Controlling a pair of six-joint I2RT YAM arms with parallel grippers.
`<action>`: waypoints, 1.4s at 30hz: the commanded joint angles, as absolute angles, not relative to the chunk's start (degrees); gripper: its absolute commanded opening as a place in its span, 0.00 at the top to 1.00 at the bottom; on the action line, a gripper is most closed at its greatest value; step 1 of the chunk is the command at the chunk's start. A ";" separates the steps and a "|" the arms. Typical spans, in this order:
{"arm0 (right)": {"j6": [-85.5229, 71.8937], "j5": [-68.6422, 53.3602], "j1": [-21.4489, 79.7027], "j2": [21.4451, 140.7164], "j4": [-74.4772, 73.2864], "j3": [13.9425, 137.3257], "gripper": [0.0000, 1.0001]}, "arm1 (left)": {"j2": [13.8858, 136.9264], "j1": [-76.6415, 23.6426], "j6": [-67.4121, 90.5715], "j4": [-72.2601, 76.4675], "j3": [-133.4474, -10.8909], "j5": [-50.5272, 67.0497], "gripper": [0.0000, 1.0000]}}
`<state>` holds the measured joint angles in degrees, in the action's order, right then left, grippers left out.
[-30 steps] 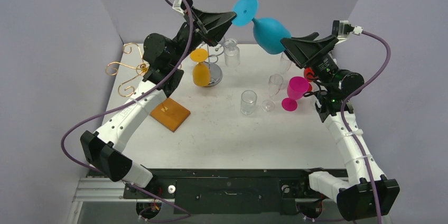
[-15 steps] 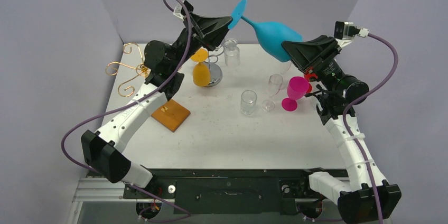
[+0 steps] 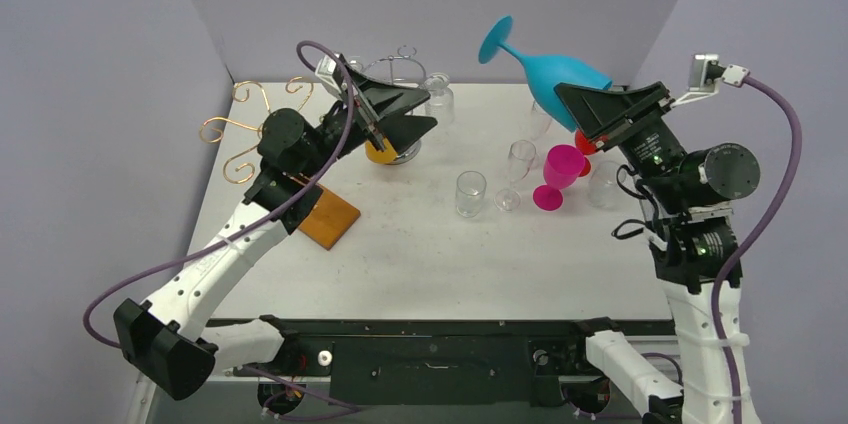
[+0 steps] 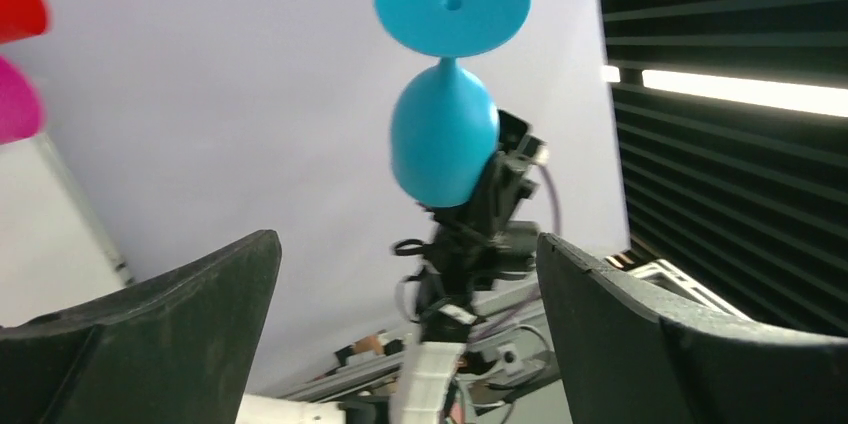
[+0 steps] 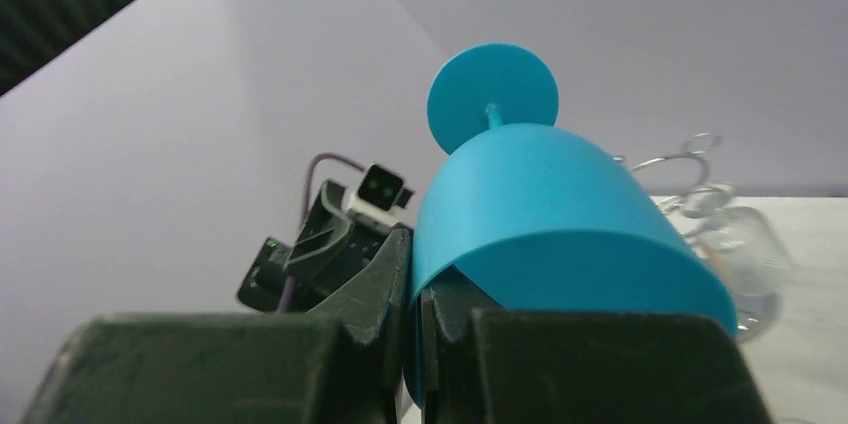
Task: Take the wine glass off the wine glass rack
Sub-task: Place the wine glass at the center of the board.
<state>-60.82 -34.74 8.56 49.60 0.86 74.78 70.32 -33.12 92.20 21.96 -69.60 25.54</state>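
A blue wine glass (image 3: pixel 555 69) hangs in the air at the back right, tilted, with its foot up and to the left. My right gripper (image 3: pixel 566 95) is shut on the rim of its bowl (image 5: pixel 560 214), one finger inside and one outside. My left gripper (image 3: pixel 430 110) stands open with nothing in it, well left of the glass and over the silver wire wine glass rack (image 3: pixel 403 52). An orange glass (image 3: pixel 379 152) on that rack is mostly hidden behind the left gripper. In the left wrist view the blue glass (image 4: pixel 445 134) floats far beyond the spread fingers (image 4: pixel 180 314).
A gold curly rack (image 3: pixel 245 129) on a wooden base (image 3: pixel 325 216) stands at the left. A pink glass (image 3: pixel 560 174), a red one (image 3: pixel 583 144) and several clear glasses (image 3: pixel 471 192) crowd the right middle. A clear jar (image 3: pixel 437 99) sits by the silver rack.
The left gripper opened, let go of the blue glass's foot and dropped back toward the silver rack. The right gripper shut on the bowl's rim and carried the glass to the right.
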 commanded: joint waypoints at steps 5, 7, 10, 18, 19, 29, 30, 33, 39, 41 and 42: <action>-39.65 -11.48 7.89 49.89 -40.97 87.76 1.00 | 64.07 -32.60 68.61 1.71 -65.46 23.09 0.04; -37.79 -6.65 7.85 50.45 -46.05 89.14 1.00 | 62.83 -32.86 64.04 -3.26 -65.31 22.64 0.04; -36.16 1.35 7.82 51.19 -53.39 90.30 1.00 | 61.13 -33.79 56.06 -9.32 -65.46 21.06 0.04; -36.37 13.22 7.46 54.78 -66.93 90.99 1.00 | 56.77 -35.70 44.24 -20.98 -64.48 16.21 0.04; -36.16 13.69 7.29 55.40 -68.61 90.89 1.00 | 56.29 -35.78 43.45 -21.64 -64.36 16.16 0.04; -35.52 9.87 5.45 61.09 -65.55 80.21 1.00 | 54.04 -36.12 40.59 -22.92 -63.89 15.41 0.04; -35.62 9.42 5.45 62.29 -64.90 78.48 1.00 | 53.87 -36.12 40.55 -23.00 -63.96 15.45 0.04; -35.56 8.70 5.45 65.04 -61.78 76.26 1.00 | 53.64 -36.12 40.00 -23.14 -64.11 15.13 0.04; -33.76 10.02 4.12 72.41 -59.18 75.60 1.00 | 53.68 -36.12 39.67 -23.14 -65.00 15.13 0.04; -33.04 9.33 2.92 74.32 -58.73 75.31 1.00 | 53.72 -36.12 39.52 -23.17 -65.14 15.08 0.04; -32.50 9.15 2.52 75.14 -58.54 75.19 1.00 | 53.79 -36.12 39.43 -23.24 -65.18 15.11 0.04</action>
<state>-34.85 8.88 4.51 73.58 -61.89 75.24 54.52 -35.92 41.06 -23.90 -63.33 15.49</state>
